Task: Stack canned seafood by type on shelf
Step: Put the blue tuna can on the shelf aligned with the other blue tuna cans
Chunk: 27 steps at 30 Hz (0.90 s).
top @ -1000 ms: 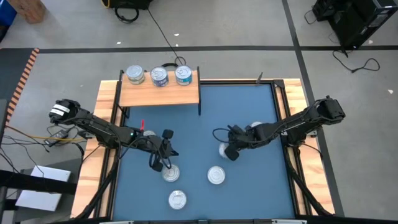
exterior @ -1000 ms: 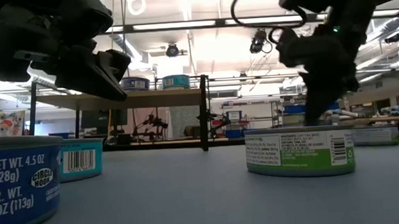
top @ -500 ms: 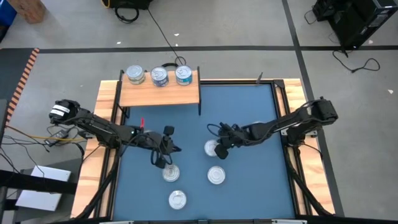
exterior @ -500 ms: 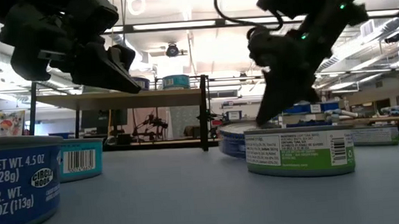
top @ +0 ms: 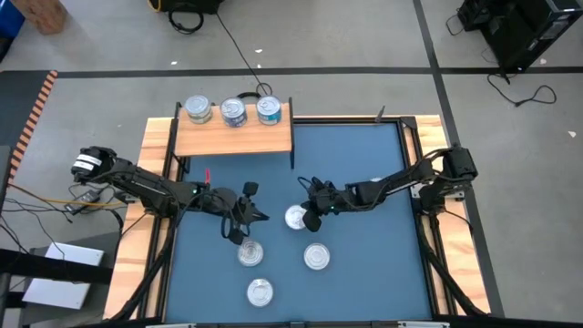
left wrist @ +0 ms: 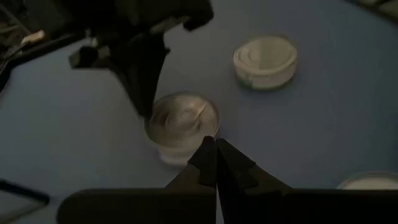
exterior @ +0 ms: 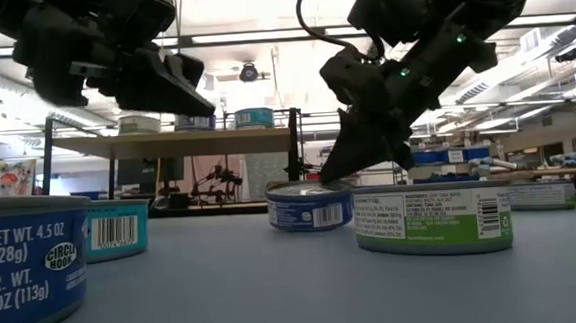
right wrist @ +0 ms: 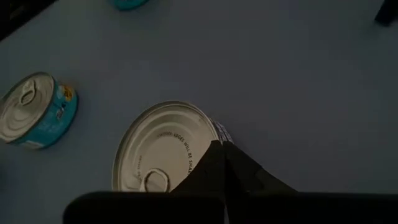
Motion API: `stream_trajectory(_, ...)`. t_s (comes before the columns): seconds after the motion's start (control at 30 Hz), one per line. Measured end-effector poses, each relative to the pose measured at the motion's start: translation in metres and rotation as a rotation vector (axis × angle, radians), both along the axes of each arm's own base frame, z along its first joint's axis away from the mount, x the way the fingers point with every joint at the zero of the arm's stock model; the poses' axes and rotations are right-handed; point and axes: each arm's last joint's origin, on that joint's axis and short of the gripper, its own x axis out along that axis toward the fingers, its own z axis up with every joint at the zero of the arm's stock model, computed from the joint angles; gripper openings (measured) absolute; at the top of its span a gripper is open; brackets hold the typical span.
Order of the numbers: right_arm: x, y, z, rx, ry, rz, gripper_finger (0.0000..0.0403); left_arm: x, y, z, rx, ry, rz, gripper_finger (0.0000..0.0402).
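Note:
Three tins (top: pixel 234 112) stand in a row on the light wooden shelf (top: pixel 232 137) at the table's far left. Several more tins stand on the blue table. Among them are a blue-labelled one (top: pixel 294 217) at the middle, two nearer ones (top: pixel 250 253) (top: pixel 316 256), and one by the near edge (top: pixel 260 292). My right gripper (top: pixel 308 221) is shut, its tips on the middle tin (right wrist: pixel 161 149). My left gripper (top: pixel 237 235) is shut and hangs above the table (exterior: pixel 199 105), just left of that tin and touching nothing. My right gripper has its shut fingertips (right wrist: pixel 217 152) on the tin's silvery lid (right wrist: pixel 198 157), close to the rim on the tin's right side. The fingers slant down from the table's right. The tin (exterior: pixel 309 202) stands upright with its base on the table.
A green-labelled tin (exterior: pixel 432 218) and a teal one (exterior: pixel 115 230) stand near the low camera, with a large blue tin (exterior: pixel 19 273) closest. Another tin (exterior: pixel 541 196) stands farther right. The shelf's black leg (exterior: pixel 294 161) stands behind the middle tin. Wooden rails (top: pixel 155 228) edge the table.
My right gripper has moved toward the table's left edge and tipped up to a flatter slant, staying shut. The blue-labelled tin has slid upright along the table to the left ahead of it, toward my left gripper.

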Motion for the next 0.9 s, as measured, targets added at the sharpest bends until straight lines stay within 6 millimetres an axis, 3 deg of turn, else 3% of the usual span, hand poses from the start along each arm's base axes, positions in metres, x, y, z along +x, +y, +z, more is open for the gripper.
stream_trajectory(0.2,0.001,-0.003,0.002,-0.034,-0.013,0.022,0.0007,0.008,0.005,-0.003,-0.047,-0.029,-0.055,0.0)
stream_trajectory(0.4,0.003,-0.003,0.003,-0.077,-0.021,0.06,0.003,0.03,0.003,-0.007,-0.019,0.02,-0.125,0.0)
stream_trajectory(0.67,0.003,-0.003,0.003,-0.123,-0.016,0.099,0.0107,0.057,-0.001,-0.011,0.095,0.093,-0.165,0.0021)
stream_trajectory(0.9,0.0,0.001,0.01,-0.172,-0.008,0.156,0.0167,0.068,-0.004,-0.03,0.205,0.183,-0.225,0.0059)
